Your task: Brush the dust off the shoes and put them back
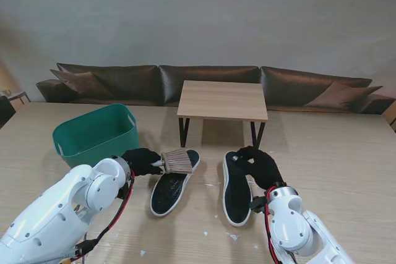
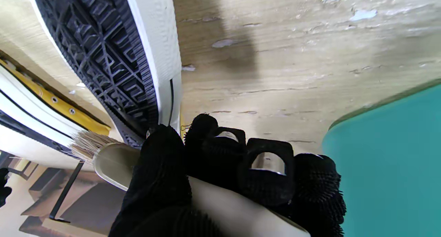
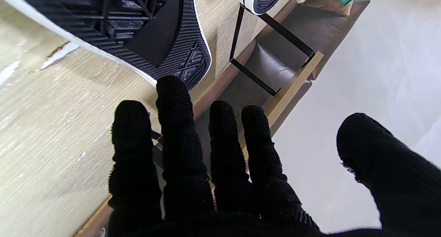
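Stand view: left robot hand (image 1: 141, 161) clamped on the brush (image 1: 176, 161), bristles over the toe of the left sneaker (image 1: 173, 183), lying sole-up on the table (image 1: 346, 153) beside the green basket (image 1: 96, 133). Right robot hand (image 1: 261, 165) spread, held above the right sneaker (image 1: 237, 187), also sole-up.

Left wrist: fingers (image 2: 262, 161) wrapped round the pale handle (image 2: 113, 163), bristles touching the tread. Brushing under way, probably.

Right wrist: fingers (image 3: 175, 126) splayed, gripping nothing, beside the sole (image 3: 165, 30). Next: sweeping strokes along the tread, then righting both shoes.
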You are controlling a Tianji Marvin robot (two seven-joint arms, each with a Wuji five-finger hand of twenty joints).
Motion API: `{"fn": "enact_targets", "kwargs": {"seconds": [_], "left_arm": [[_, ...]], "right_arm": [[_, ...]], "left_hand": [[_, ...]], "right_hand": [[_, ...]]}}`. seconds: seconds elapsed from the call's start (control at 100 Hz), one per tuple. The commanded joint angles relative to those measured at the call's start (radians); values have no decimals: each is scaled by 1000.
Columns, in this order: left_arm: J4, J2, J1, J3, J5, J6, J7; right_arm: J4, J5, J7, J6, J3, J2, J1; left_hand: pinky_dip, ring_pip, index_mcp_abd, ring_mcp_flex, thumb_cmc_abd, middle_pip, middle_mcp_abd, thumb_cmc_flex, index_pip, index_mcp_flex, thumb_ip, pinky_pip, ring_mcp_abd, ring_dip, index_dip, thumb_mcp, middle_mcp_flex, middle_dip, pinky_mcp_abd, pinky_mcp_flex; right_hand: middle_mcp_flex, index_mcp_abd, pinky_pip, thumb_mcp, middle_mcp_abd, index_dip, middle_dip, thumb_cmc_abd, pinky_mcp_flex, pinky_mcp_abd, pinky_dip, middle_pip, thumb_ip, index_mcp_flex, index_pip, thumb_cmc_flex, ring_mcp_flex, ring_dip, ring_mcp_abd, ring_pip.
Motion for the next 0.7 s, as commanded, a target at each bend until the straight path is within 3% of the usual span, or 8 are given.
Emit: {"fn": "enact_targets", "kwargs": {"seconds": [0.0,0.17,0.69], "left_arm": [[8,-2,6,-1,1,0,-25],[-21,5,42,-30,13,-5,-57],[-205,22,247,-213,108,-77,-187]], "right_arm": [[-3,1,13,0,-1,-5,-2],[-3,4,15,0,0,-5,-3],[-43,4,34,12,18,1,-34]], "left_hand": [[20,65,-6,56,29,16,-7,112,4,26,30,71,34,5,5,53,51,13,15,7],[20,65,-6,56,31,15,-5,110,0,26,31,69,34,6,5,52,50,12,15,5],[20,62,-9,52,31,13,-8,108,-6,27,33,66,30,6,4,53,48,10,7,0]], "right_hand": [[-38,1,-17,2,12,-10,-12,26,-191,15,-9,14,19,-23,12,-8,-11,2,-2,10],[-38,1,-18,1,11,-10,-12,27,-191,15,-8,13,19,-23,11,-8,-10,3,-2,11],[-38,3,-18,0,12,-10,-12,27,-191,15,-8,13,19,-21,10,-7,-10,2,-1,11]]}}
